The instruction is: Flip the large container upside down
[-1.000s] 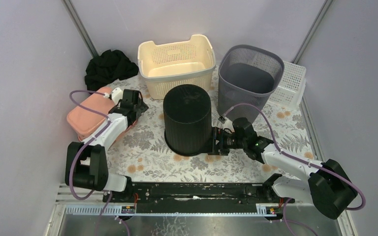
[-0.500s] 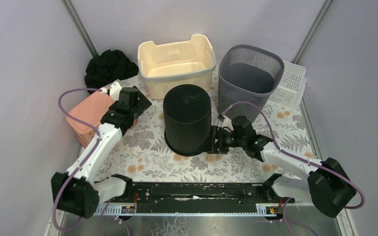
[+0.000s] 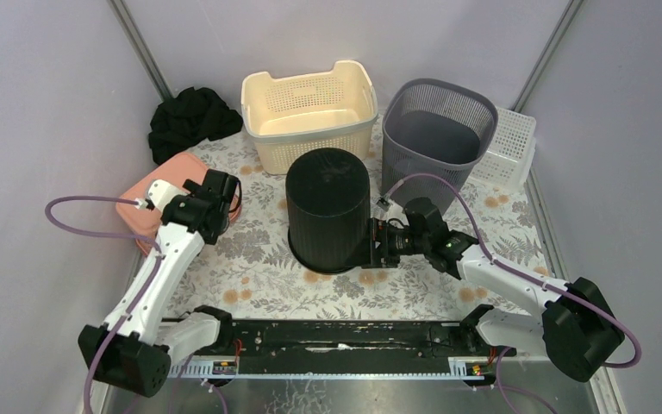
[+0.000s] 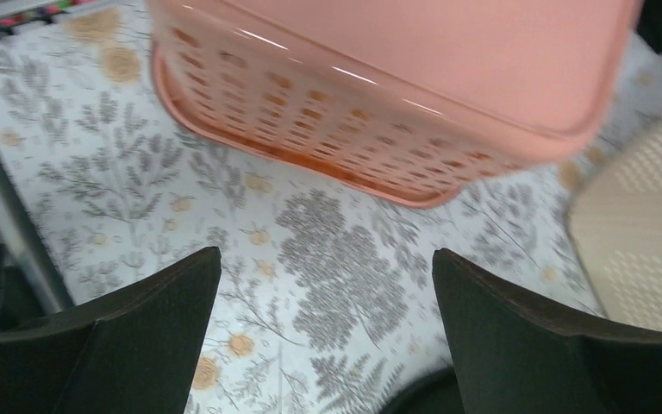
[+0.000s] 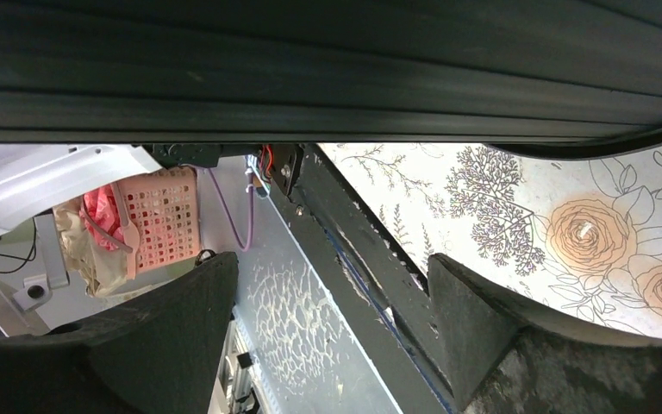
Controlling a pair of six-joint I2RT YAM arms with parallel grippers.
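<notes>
The left arm [image 3: 151, 278] is pulling back toward its base. Its pincer [image 3: 224, 197] is sliding from past the pink basket's [image 3: 140, 205] far right corner to that basket's right side, and its purple cable [image 3: 48, 213] is bulging out to the basket's left.

Four baskets [image 3: 310, 142] [image 3: 414, 168] [image 3: 517, 138] [image 3: 142, 203], one black bin [image 3: 327, 207], one cloth [image 3: 191, 119].

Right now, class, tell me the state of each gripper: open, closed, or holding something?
Left gripper: open, holding nothing.
Right gripper: open, holding nothing, beside the black ribbed plastic bin.
</notes>
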